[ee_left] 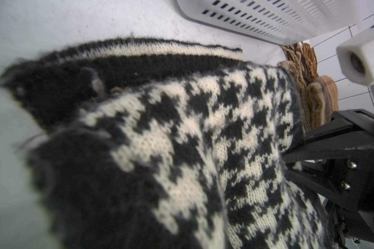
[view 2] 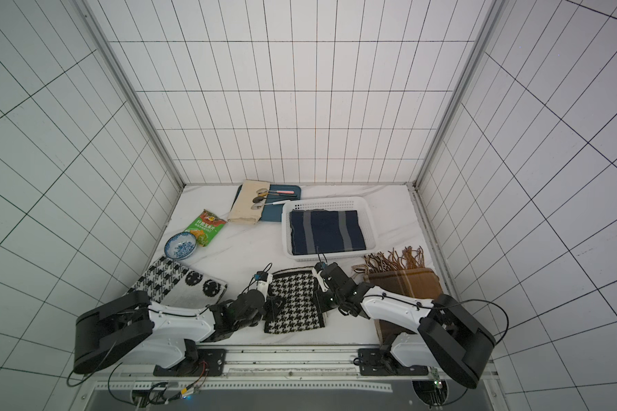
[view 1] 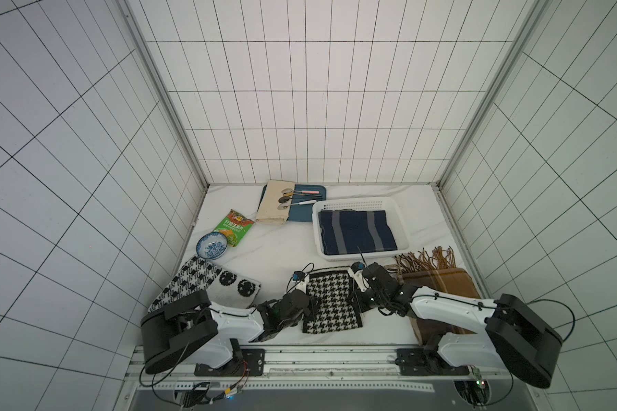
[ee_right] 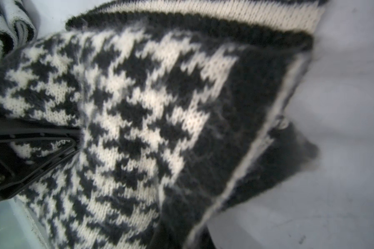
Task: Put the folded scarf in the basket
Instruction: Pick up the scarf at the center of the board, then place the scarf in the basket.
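The folded scarf (view 1: 330, 302) (view 2: 294, 302), black-and-white houndstooth knit, lies at the front middle of the table and fills both wrist views (ee_left: 181, 140) (ee_right: 138, 107). My left gripper (view 1: 312, 306) (view 2: 273, 306) is shut on its left edge, and its black fingers (ee_right: 52, 146) pinch the knit. On the right edge my right gripper (view 1: 353, 297) (view 2: 319, 297) is shut too, its fingers (ee_left: 311, 146) clamped on the fabric. The white perforated basket (view 1: 357, 203) (view 2: 325, 202) (ee_left: 268, 19) stands just behind the scarf, to the right.
A navy striped scarf (view 1: 357, 233) lies in the basket. A brown fringed scarf (view 1: 439, 284) lies under the right arm. Another black-and-white scarf (view 1: 207, 284) lies front left, with a blue bowl (view 1: 211, 245) and snack bag (view 1: 236, 227) behind it. A dark-blue tray (view 1: 305, 213) with spoons and a beige cloth (view 1: 273, 206) sits at the back.
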